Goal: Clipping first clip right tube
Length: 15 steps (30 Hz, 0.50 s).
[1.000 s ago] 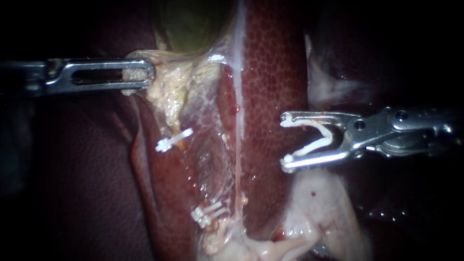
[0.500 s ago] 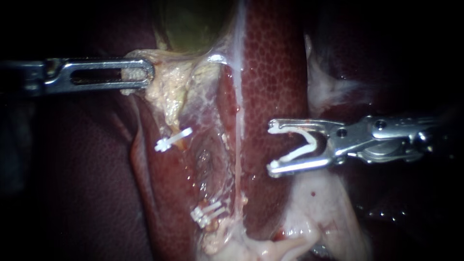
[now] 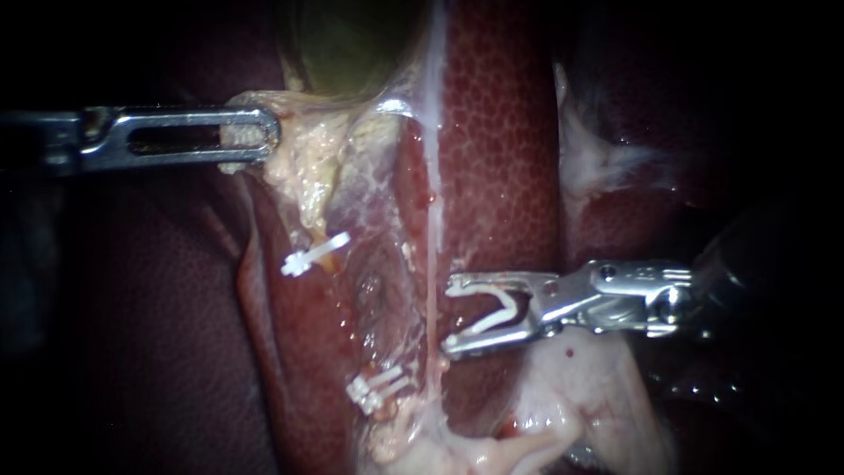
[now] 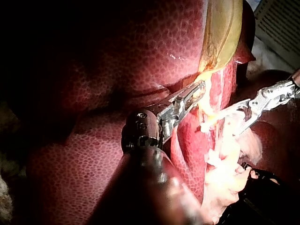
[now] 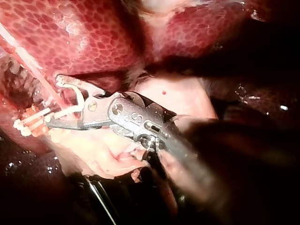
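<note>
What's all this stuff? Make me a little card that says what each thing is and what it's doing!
Left instrument: jaws shut on yellowish fatty tissue under the greenish gallbladder
Right instrument: jaws hold an open white V-shaped clip
Thin pale right tube: just ahead of the clip's tips, not clipped yet
Closed white clips: one higher, two lower, left of that tube
Speckled dark red liver: behind the right instrument

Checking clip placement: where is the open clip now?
Endoscope view, right of centre: the open clip sits in my right instrument, just beside the right tube.
</note>
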Motion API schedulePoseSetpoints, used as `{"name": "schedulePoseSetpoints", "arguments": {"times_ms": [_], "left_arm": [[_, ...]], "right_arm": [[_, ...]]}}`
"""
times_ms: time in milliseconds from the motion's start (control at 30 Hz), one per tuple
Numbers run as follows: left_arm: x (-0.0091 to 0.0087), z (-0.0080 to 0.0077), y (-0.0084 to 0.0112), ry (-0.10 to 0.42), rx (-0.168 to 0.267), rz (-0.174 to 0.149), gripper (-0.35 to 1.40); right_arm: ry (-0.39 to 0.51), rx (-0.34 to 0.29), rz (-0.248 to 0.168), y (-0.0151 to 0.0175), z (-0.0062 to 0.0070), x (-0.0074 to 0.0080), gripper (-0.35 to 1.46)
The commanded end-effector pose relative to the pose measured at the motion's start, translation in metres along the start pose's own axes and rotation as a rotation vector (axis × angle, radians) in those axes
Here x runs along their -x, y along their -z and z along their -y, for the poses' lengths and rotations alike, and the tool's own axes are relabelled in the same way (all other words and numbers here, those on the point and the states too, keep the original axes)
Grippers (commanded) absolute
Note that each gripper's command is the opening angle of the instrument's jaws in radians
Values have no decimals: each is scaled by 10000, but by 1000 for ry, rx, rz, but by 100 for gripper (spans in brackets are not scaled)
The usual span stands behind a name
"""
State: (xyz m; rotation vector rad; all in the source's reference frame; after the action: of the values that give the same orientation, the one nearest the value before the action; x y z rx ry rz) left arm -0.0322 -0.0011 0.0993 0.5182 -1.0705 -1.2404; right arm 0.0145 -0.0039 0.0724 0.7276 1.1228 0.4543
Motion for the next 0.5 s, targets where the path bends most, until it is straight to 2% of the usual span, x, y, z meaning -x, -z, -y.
{"name": "schedulePoseSetpoints", "arguments": {"times_ms": [33, 200, 500], "left_arm": [[0, 0, 0, 0, 0, 0, -35], [0, 1, 0, 0, 0, 0, -35], [0, 2, 1, 0, 1, 0, -35]], "right_arm": [[-12, -7, 1, -6, 0, 4, 59], [-49, -36, 5, -33, -1, 17, 58], [-113, -83, -58, -56, 0, 17, 57]]}}
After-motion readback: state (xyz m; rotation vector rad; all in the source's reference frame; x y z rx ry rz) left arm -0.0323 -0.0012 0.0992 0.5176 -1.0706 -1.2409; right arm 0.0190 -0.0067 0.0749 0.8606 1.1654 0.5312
